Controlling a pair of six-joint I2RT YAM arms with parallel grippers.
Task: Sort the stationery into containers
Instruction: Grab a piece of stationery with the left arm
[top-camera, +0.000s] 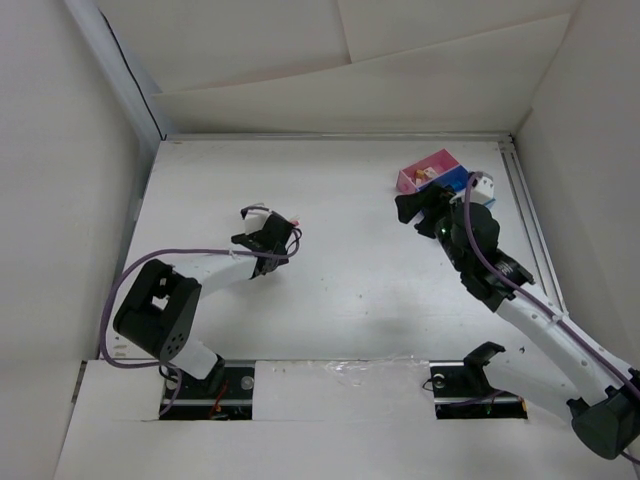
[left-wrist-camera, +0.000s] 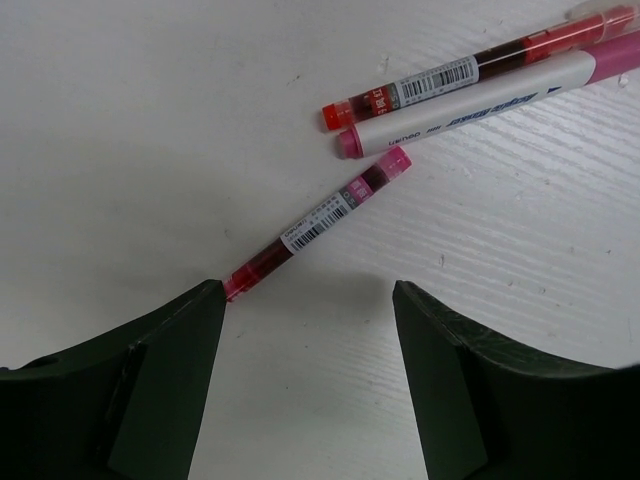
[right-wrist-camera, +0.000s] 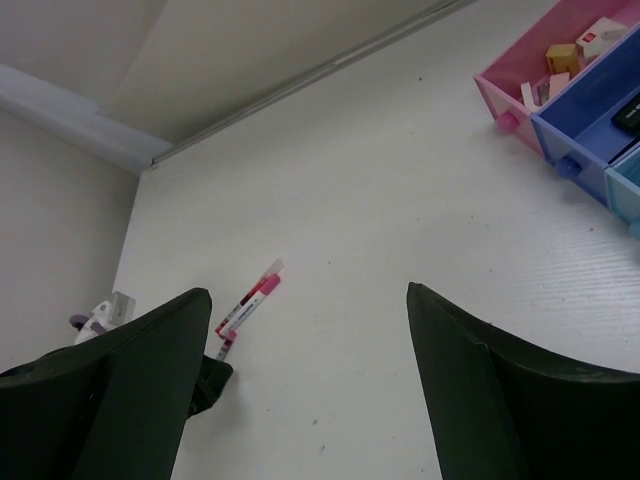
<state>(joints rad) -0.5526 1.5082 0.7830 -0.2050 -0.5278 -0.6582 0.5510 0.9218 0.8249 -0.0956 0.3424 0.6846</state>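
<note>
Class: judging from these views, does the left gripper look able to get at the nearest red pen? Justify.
Probably yes. The left gripper is open, and the red pen lies on the bare table just ahead of it, nothing between. An orange-red pen and a pink marker lie beyond.

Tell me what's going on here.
Two robot arms are sorting stationery into trays. The left gripper is open, low over the table, with a short pink pen ending just by one finger, and a red pen and a white marker beyond. The right gripper is open and empty near the joined trays; the pink one holds small blocks.
</note>
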